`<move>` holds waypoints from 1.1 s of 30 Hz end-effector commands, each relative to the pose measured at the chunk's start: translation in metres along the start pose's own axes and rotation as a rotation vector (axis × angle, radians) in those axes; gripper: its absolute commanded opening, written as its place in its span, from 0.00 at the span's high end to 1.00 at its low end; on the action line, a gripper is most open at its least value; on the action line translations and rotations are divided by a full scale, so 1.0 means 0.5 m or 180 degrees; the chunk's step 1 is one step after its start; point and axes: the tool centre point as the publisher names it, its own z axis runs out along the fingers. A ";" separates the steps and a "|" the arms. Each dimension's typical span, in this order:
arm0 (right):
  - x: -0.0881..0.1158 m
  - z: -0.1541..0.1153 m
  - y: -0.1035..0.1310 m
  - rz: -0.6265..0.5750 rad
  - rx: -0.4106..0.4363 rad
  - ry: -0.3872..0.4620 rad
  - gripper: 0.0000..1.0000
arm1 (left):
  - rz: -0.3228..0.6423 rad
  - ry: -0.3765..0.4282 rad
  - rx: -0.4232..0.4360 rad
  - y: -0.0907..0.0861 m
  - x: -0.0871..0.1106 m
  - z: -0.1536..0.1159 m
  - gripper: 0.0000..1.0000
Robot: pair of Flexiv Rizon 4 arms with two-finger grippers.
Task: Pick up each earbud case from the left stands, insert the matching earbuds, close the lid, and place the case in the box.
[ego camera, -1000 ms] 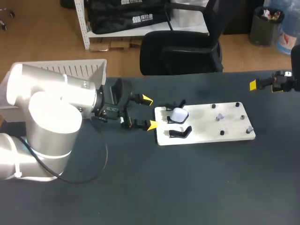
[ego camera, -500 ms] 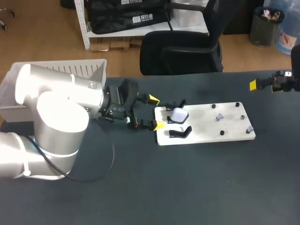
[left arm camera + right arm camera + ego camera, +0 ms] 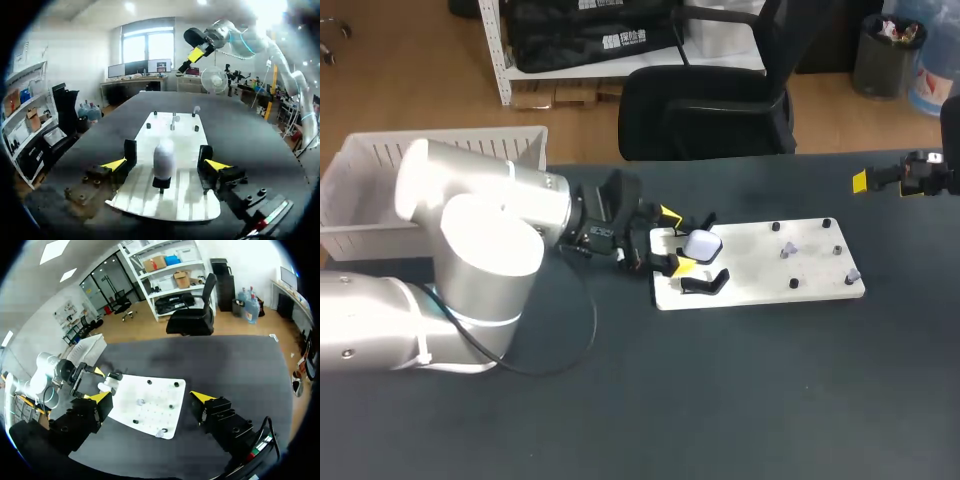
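Observation:
A white earbud case sits on a black stand at the left end of a white board. A second black stand nearer me is empty. Two small earbuds stand on pegs further right. My left gripper is open, with one yellow tip on each side of the case and neither touching it. In the left wrist view the case stands upright between the open fingers of the gripper. My right gripper hangs open at the far right, high above the board.
A white slatted box stands at the table's back left, behind my left arm. Small black pegs dot the board. The dark tabletop stretches in front of the board.
My left arm has moved right, bringing its open fingers from short of the board to either side of the white case. The right arm has not moved.

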 end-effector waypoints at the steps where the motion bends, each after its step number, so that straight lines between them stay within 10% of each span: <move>1: 0.000 0.000 0.001 0.0000 0.0012 0.0002 0.00 | -0.0010 0.0023 0.0060 0.011 0.002 0.019 0.00; 33: 0.000 0.000 0.001 0.0000 0.0012 0.0002 0.00 | -0.0125 -0.0026 0.0150 0.013 0.014 0.070 0.53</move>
